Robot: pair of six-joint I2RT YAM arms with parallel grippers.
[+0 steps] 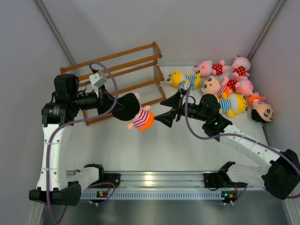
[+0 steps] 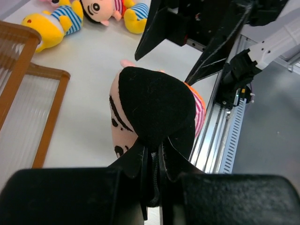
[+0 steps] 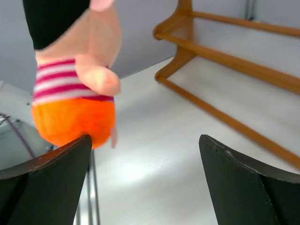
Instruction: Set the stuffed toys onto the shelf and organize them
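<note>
Near shelf (image 1: 117,55) — left claw (image 2: 157,151) clenched on doll (image 1: 129,107) (face (image 2: 116,124) wrist-view only), right claw (image 1: 161,112) released

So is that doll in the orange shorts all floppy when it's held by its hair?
Probably floppy: the left hand pinches the doll by a fold of hair, and its body hangs below. Likely light too, since that small pinch carries it.

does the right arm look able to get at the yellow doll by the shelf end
Probably yes. The right arm has open, empty jaws, and the yellow doll lies uncovered beside the shelf, close to its wrist. It would need to pull back and turn first.
</note>
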